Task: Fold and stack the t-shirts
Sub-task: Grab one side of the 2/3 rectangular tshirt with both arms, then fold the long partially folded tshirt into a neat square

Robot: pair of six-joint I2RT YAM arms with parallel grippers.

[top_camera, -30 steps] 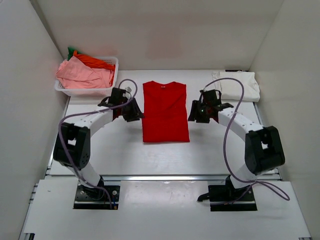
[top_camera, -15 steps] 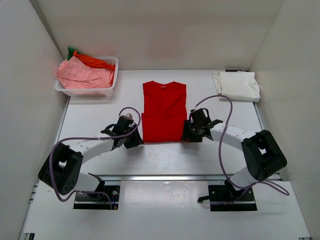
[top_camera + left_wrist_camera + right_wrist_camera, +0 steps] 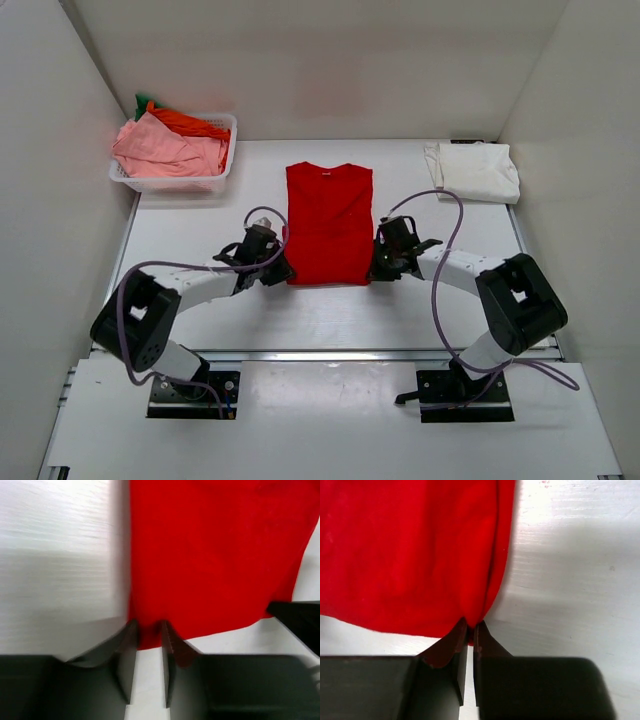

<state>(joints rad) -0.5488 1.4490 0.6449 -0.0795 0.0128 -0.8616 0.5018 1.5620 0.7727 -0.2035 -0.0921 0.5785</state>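
Observation:
The bright red t-shirt lies in the middle of the table as a long strip, collar at the far end. My left gripper is at its near left corner. In the left wrist view the fingers stand a narrow gap apart, and the red hem only just reaches between their tips. My right gripper is at the near right corner. In the right wrist view it is pinched shut on the red cloth. A folded cream-white t-shirt lies at the far right.
A white lattice basket stands at the far left with pink, orange and green tees heaped in it. White walls close in the left, right and far sides. The table's near edge runs just in front of the arm bases.
Both grippers came down from beside the shirt's middle to its near corners. In the last half second the left one moved right and onto the corner, while the right one barely moved.

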